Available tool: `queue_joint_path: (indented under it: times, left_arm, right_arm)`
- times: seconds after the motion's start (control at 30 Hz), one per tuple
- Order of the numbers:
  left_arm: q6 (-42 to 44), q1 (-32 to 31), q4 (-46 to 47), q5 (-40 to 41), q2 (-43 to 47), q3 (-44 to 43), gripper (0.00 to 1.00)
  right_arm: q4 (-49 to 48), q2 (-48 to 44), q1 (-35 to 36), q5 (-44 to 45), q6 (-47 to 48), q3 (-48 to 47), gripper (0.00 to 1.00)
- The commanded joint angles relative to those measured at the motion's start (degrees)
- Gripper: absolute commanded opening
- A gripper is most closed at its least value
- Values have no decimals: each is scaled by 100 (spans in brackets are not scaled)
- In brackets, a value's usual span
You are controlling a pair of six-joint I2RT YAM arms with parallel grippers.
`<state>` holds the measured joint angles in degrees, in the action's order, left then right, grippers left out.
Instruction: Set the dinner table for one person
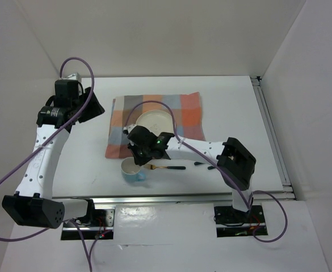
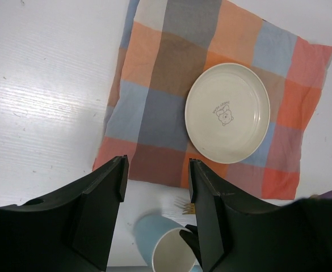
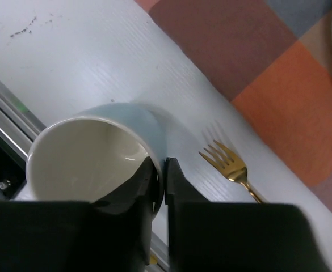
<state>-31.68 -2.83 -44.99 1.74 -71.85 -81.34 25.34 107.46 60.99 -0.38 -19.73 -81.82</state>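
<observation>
A light blue cup with a white inside stands on the white dinner table near its front edge. My right gripper is shut on the cup's rim, one finger inside and one against the outer wall. Just right of the cup lies a gold fork with a dark handle, its tines pointing at the cup. A cream plate rests on the checked mat. My left gripper hangs open and empty above the table at the mat's left; the cup shows below its jaws.
Metal rails run along the table's right edge and front edge. White walls close in the back and both sides. Small dark items lie by my right arm, partly hidden. The plate sits near the middle of the mat.
</observation>
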Motion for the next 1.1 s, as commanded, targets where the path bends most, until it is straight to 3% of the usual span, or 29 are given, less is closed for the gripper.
queue_joint_path:
  times: [0.0, 0.03, 0.23, 0.4, 0.73, 0.93, 1.07]
  left_arm:
    - [39, -16, 96, 37, 58, 4, 63]
    - [39, -16, 96, 37, 58, 4, 63]
    - [91, -16, 96, 37, 110, -49, 63]
    - [92, -16, 96, 37, 110, -171, 63]
    - [92, -16, 96, -191, 5, -119, 63]
    - [154, -16, 96, -472, -47, 57, 65]
    - [276, -16, -26, -831, -276, 118, 63]
  right_arm:
    - [57, -49, 44, 266, -31, -448, 6]
    - [154, -102, 44, 415, -31, -518, 0]
    - [822, -568, -253, 873, -162, -1054, 0]
    - [1191, -806, -1544, 1119, -357, -1493, 0]
    - [1202, 494, -3776, 1190, -462, -2899, 0]
    - [1323, 1514, -4331, 1269, -628, -3839, 0]
    - [1272, 1848, -4482, 1269, -629, -3956, 0]
